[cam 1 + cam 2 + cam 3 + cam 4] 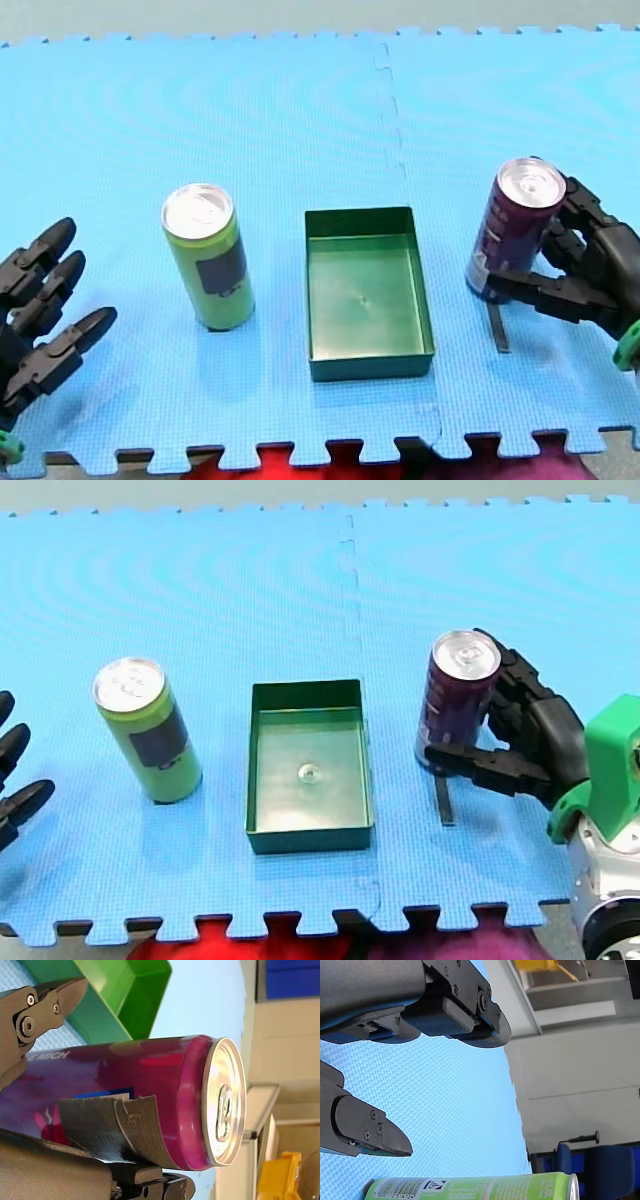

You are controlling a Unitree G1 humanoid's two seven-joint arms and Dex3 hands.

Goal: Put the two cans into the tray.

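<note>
Right robot hand [585,265] is open around the purple can [512,235], fingers round its far side and thumb across the front low down. The can is upright, pull-tab end up, and as far as I can tell its base is on the blue foam mat [250,120]. In the first wrist view the can [150,1095] sits between the open fingers, a patch of dark tape on its side.

Here's what matters: the green tray [370,366] lies just beside that can, towards the middle of the mat, on the robot's left of the right hand. Its long side runs away from the robot. So I'd judge a lift and a short sideways carry inward, keeping the can vertical to clear the near wall.

The green can [208,260] is upright on the other side of the tray, between it and the left robot hand [45,320]. That hand holds nothing down at the mat's near-left corner, and it's the nearer one for that can.
</note>
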